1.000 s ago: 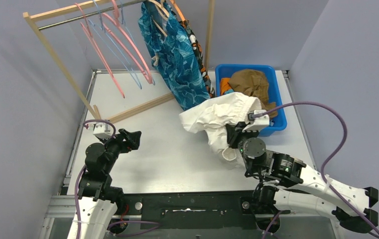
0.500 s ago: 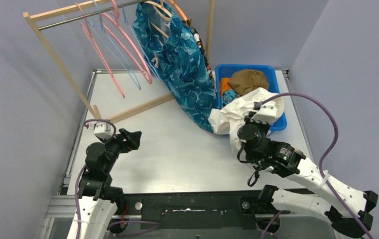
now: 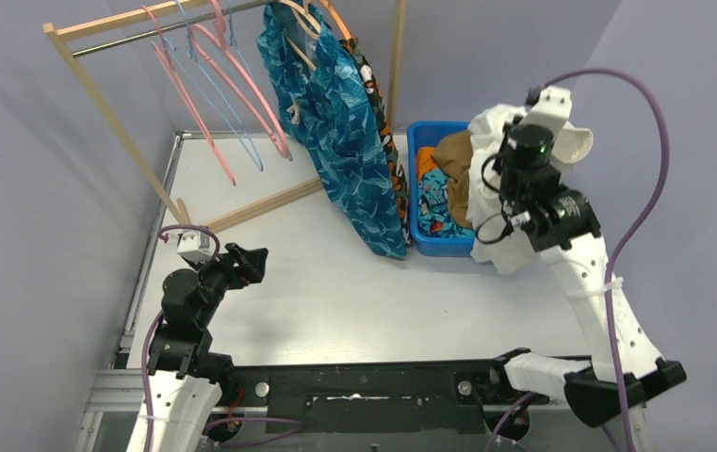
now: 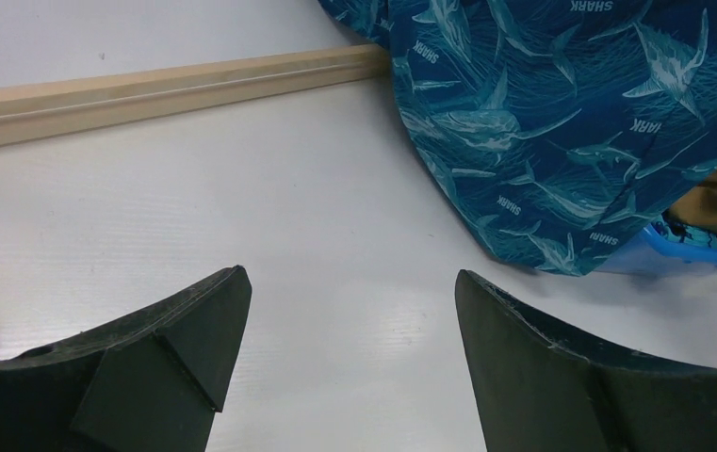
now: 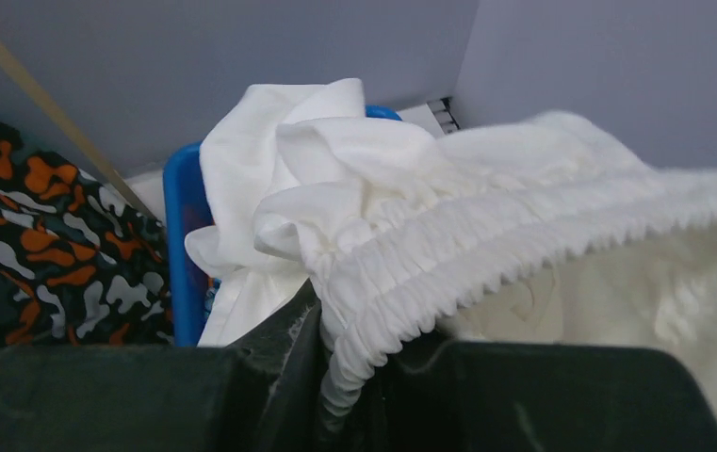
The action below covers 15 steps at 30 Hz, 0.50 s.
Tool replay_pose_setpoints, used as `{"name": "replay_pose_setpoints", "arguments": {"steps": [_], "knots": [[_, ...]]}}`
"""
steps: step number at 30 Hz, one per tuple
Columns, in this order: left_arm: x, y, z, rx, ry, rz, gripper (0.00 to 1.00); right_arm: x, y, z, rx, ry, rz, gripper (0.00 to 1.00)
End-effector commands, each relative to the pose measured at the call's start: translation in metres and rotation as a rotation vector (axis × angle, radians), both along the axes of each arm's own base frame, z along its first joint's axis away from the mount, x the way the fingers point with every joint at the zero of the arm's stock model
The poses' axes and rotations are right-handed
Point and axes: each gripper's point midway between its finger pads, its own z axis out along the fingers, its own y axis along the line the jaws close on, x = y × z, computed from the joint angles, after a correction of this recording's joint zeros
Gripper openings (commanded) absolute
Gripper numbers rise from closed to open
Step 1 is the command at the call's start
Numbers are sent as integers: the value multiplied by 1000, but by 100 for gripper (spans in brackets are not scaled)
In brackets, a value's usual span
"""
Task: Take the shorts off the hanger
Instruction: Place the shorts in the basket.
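The left gripper (image 4: 350, 282) hovers above the table (image 4: 241, 217), jaws spread wide. The right gripper (image 5: 340, 330) clamps the white shorts (image 5: 411, 188) by the waistband, raised over the blue bin (image 3: 448, 248). Beyond, 2 pairs, teal shark-print shorts (image 3: 345, 122) and camouflage shorts (image 5: 43, 235), hang from the rail (image 3: 147, 30).

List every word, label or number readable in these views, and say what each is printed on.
"SHARK": repeated at many angles across the teal shark-print shorts, left wrist view.
"IARK": one copy of that word, cut off at a fold in the same shorts.
Top view: the print on these shorts is too small to read.
No lettering shows on the white shorts, the camouflage shorts or the blue bin.
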Motion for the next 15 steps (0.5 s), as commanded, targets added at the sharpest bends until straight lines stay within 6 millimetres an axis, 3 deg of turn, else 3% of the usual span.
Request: {"name": "replay_pose_setpoints", "arguments": {"steps": [1, 3, 5, 9, 11, 13, 15], "knots": [[4, 0, 30, -2, -87, -6, 80, 34, 11, 83, -6, -134, 116, 0], [4, 0, 29, -1, -84, -8, 80, 50, 10, 115, -6, -183, 129, 0], [4, -1, 29, -2, -85, -8, 80, 71, 12, 128, 4, -200, 153, 0], [4, 0, 29, -1, -83, -6, 80, 97, 18, 127, 46, -184, 205, 0], [4, 0, 29, 0, -85, -6, 80, 105, 20, 103, 66, -134, 213, 1], [4, 0, 29, 0, -86, -4, 80, 116, 18, 53, 65, -43, 207, 1], [4, 0, 29, 0, -85, -4, 80, 125, 4, -4, 81, 64, 161, 1]]}}
